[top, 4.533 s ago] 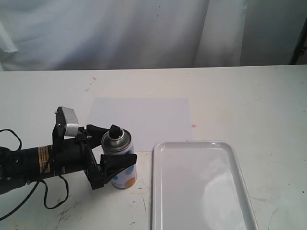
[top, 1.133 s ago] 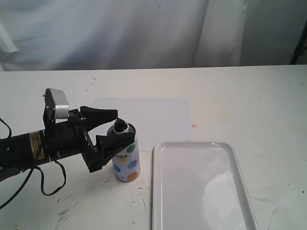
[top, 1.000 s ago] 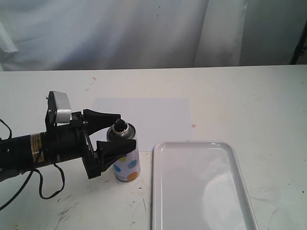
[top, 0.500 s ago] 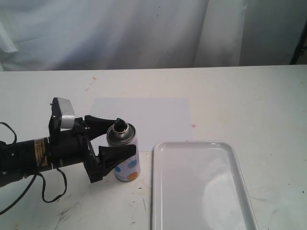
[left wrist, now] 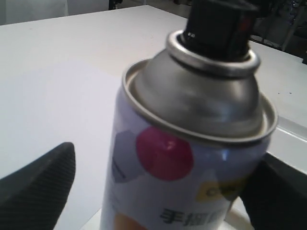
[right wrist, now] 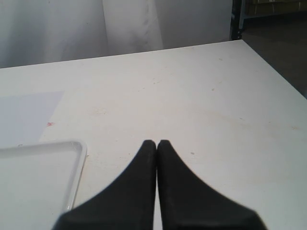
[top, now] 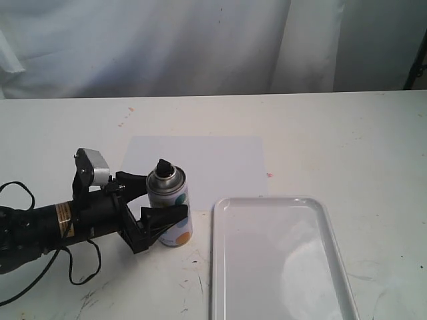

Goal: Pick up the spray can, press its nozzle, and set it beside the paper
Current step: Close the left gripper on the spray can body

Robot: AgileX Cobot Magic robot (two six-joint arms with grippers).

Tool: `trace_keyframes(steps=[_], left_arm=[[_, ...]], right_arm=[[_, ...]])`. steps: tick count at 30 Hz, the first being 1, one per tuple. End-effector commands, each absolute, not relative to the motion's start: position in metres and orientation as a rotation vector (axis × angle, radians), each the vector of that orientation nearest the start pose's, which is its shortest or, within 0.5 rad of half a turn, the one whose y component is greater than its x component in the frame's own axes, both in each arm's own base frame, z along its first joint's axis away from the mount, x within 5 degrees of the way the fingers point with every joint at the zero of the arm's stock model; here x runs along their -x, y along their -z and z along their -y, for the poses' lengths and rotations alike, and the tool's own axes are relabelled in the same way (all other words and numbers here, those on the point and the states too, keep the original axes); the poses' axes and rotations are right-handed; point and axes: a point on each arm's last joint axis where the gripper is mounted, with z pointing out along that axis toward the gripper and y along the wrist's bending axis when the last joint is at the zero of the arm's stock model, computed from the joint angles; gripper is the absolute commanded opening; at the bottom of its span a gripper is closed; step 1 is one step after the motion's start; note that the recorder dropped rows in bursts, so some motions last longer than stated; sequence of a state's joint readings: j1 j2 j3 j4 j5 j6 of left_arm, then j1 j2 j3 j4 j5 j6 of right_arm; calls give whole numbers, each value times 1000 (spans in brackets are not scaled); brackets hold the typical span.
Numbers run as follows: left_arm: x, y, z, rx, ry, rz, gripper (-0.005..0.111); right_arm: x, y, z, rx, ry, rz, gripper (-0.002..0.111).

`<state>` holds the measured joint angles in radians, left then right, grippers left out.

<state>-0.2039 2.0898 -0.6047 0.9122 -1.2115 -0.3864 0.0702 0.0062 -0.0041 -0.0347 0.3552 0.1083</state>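
The spray can (top: pixel 171 208) stands upright on the table, just in front of the near edge of the paper (top: pixel 213 163). Its black nozzle (top: pixel 162 167) sits on top of the silver shoulder. My left gripper (top: pixel 165 195) reaches in low from the left and is open around the can's body. In the left wrist view the can (left wrist: pixel 192 158) and its nozzle (left wrist: pixel 218 24) fill the frame. One finger (left wrist: pixel 41 179) stands clear of the label; the other finger (left wrist: pixel 276 191) lies against its far side. My right gripper (right wrist: pixel 157 143) is shut and empty over bare table.
A glossy white raised-rim tray (top: pixel 267 202) lies right of the can, close to it; its corner (right wrist: pixel 72 146) also shows in the right wrist view. The left arm's cable (top: pixel 73 273) trails on the table. A white curtain hangs behind.
The left gripper, which was already open around the can a second ago, has moved only slightly. The can still rests on the table.
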Motion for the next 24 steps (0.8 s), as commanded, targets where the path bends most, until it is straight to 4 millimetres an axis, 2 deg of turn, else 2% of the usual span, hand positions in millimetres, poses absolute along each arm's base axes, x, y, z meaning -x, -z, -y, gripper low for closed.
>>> trace_keyframes(steps=[1, 15, 24], left_arm=[[-283, -81, 130, -805, 932, -1732, 81], [-298, -89, 138, -882, 967, -1660, 81], [-295, -76, 138, -885, 1007, -1724, 75]], right_arm=[[-53, -182, -2, -3, -77, -1832, 0], [-53, -182, -2, -3, -77, -1832, 0], [-53, -182, -2, -3, -77, -1832, 0]])
